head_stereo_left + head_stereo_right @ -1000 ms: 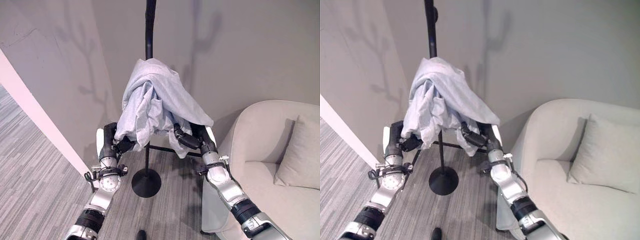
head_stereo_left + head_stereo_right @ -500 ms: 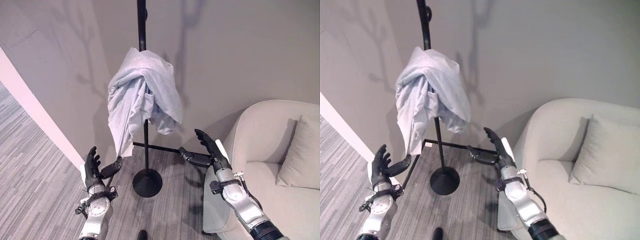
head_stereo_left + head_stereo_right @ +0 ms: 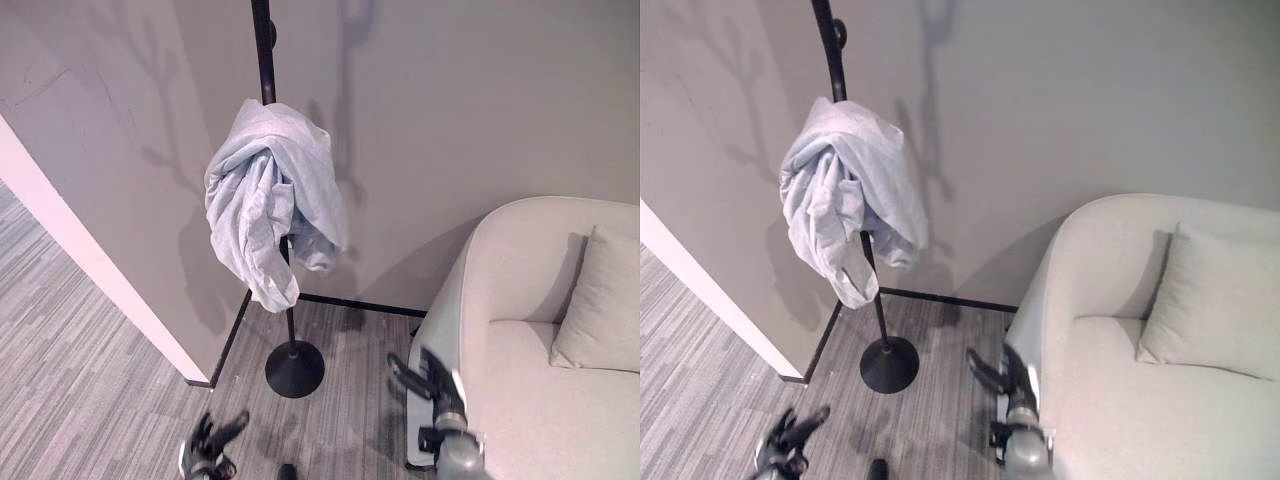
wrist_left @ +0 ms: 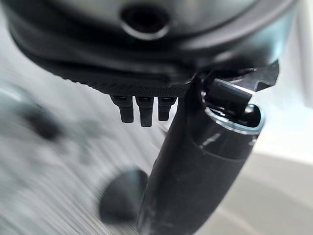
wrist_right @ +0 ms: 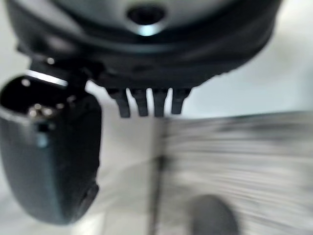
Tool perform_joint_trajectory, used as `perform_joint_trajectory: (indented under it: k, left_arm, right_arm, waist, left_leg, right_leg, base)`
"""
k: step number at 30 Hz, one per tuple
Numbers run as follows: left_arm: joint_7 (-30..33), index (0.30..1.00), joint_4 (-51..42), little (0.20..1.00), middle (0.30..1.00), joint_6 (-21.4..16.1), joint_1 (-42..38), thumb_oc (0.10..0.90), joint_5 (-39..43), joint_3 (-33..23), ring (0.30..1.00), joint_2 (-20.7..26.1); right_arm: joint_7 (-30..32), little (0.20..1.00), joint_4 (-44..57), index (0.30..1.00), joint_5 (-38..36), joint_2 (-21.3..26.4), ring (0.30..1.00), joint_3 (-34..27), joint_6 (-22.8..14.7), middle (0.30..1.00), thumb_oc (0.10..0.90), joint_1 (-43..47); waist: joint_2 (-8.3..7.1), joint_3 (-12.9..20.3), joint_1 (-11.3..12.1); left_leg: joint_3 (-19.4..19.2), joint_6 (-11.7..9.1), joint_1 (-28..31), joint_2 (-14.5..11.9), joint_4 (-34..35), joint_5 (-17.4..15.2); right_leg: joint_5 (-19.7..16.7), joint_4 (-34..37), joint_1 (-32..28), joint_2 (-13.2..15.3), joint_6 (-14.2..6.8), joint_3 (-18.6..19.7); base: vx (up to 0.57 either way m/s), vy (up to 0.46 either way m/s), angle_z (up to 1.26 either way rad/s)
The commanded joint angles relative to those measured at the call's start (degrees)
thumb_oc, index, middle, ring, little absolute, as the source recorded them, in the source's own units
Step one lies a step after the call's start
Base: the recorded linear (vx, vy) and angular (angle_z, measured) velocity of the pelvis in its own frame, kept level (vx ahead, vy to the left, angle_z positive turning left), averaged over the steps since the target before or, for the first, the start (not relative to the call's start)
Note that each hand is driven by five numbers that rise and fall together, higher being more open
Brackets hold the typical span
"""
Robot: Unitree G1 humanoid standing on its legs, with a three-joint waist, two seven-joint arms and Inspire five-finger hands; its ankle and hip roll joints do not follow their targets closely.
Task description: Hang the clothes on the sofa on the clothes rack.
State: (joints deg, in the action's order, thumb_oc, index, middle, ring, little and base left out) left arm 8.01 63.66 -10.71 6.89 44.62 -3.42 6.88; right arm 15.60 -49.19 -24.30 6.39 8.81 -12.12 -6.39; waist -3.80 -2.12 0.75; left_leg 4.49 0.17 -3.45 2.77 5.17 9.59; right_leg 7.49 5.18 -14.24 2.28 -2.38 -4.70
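- Nearest me, low down and on the near side of the clothes rack's base [image 3: 294,367], both hands hang empty. The left hand [image 3: 208,447] sits to the left of the base with its fingers spread and relaxed; the right hand [image 3: 432,385] sits to the right of it, close against the sofa [image 3: 520,300], fingers likewise straight and loose. Neither touches the rack or any cloth.
- Higher up, the pale blue garment [image 3: 272,195] is bunched over the upper part of the rack's black pole [image 3: 262,40], one tail drooping down the pole's near side.
- The risk, as I judge it, is the garment sliding off: it looks draped in a lump, not hooked squarely, so its own lopsided weight could drag it down.
- A knock to the slim pole from a rising arm could also rock the rack.
- Farthest, right of the rack, the sofa holds a cushion [image 3: 598,300]; I see no clothing on it.
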Motion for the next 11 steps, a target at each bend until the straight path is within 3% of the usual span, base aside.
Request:
perform_joint_trajectory:
  k: [1, 2, 5, 11]
  left_arm:
    - [-2.2, 0.900, 1.9, 0.900, 0.900, -1.2, -3.7, 0.800, -2.2, 0.0, 0.900, 1.3]
    - [-3.9, 0.900, 8.5, 0.900, 0.900, 0.6, -4.0, 0.800, -3.2, -1.2, 0.900, 1.5]
    - [-5.7, 0.900, 13.6, 0.900, 0.900, 2.2, -4.6, 0.800, -4.5, -1.9, 0.900, 1.7]
    - [-8.7, 0.900, 15.3, 0.900, 0.900, 2.9, -4.4, 0.800, -9.0, 1.8, 0.900, 1.1]
  right_arm:
    - [-2.9, 0.900, 4.0, 0.900, -10.4, 1.5, 0.900, 0.0, -3.3, 0.900, 0.800, 1.8]
    - [-8.1, 0.900, -8.6, 0.900, -22.8, -0.8, 0.900, -1.3, 0.5, 0.900, 0.800, 2.9]
    - [-12.6, 0.900, -23.9, 0.900, -37.1, -3.1, 0.900, -7.5, 6.4, 0.900, 0.800, 5.9]
    - [-15.1, 0.900, -34.0, 0.900, -33.6, -1.2, 0.900, -11.5, 8.8, 0.900, 0.800, 7.5]
  waist:
    - [1.34, 3.9, 1.4]
    - [1.18, 4.1, 1.8]
    - [1.16, 4.4, 2.5]
    - [1.71, 4.6, 2.5]
  left_leg:
    - [0.0, -1.6, 4.4, -3.1, -0.7, -8.9]
    - [0.2, -1.8, 4.4, -3.1, -0.7, -8.9]
    - [0.9, -1.8, 4.4, -3.0, -0.8, -8.9]
    - [1.4, -1.8, 4.2, -2.8, -0.9, -8.6]
  right_leg:
    - [-1.4, -2.5, 7.0, -0.4, -0.5, -1.2]
    - [-1.4, -2.5, 6.9, -0.5, -0.3, -1.3]
    - [-1.1, -2.4, 6.6, -0.6, -0.1, -1.7]
    - [-1.0, -2.6, 6.4, -0.6, 0.0, -2.5]
  base:
    - [-0.01, 0.008, 0.05]
    - [0.00, 0.000, 0.00]
    - [0.01, 0.007, 0.06]
    - [0.01, 0.013, 0.14]
